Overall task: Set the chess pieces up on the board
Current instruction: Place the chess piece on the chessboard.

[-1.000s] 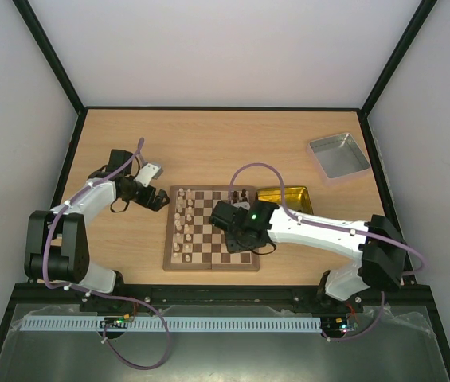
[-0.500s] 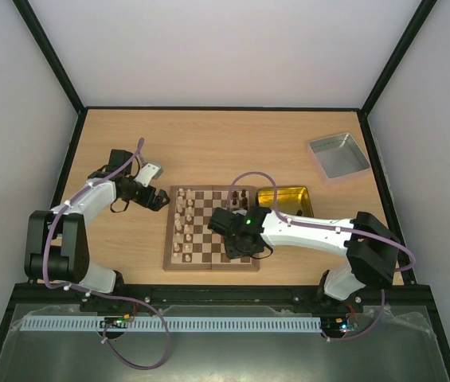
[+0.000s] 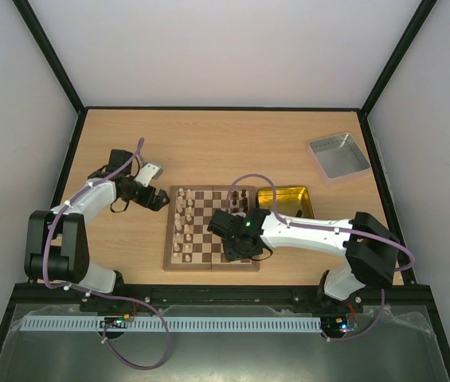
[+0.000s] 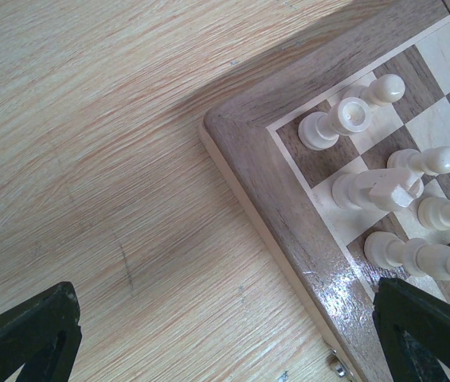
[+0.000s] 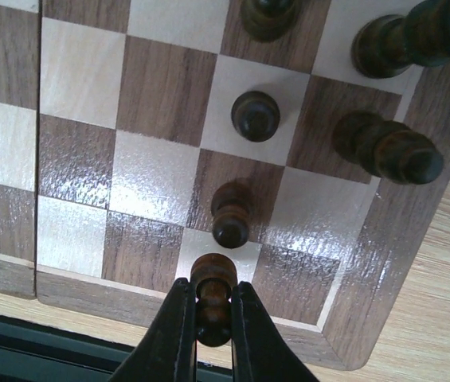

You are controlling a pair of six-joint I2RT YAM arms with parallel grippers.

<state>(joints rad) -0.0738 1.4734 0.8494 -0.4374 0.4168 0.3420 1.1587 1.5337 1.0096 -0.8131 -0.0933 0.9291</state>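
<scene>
— From above, what's shifted?
— The right claw has drawn nearer over the square checkered brown-and-cream wooden board — a placement looks close.
— Left wrist?
— Left claw apart, empty, beside the far-left corner.
— Right wrist?
— Clamped on a small dark brown turned wooden pawn above the near-right squares — long axis along the fingers, one end pointing boardward.

The right arm has pulled back towards the robot's side of the table; its right gripper, pinching a dark piece, has moved slightly nearer and lower over the board's near right part; the elbow has swung inward to the left; more of the gold tin is now uncovered; most of this shift came early, with barely any in the last half second.
</scene>
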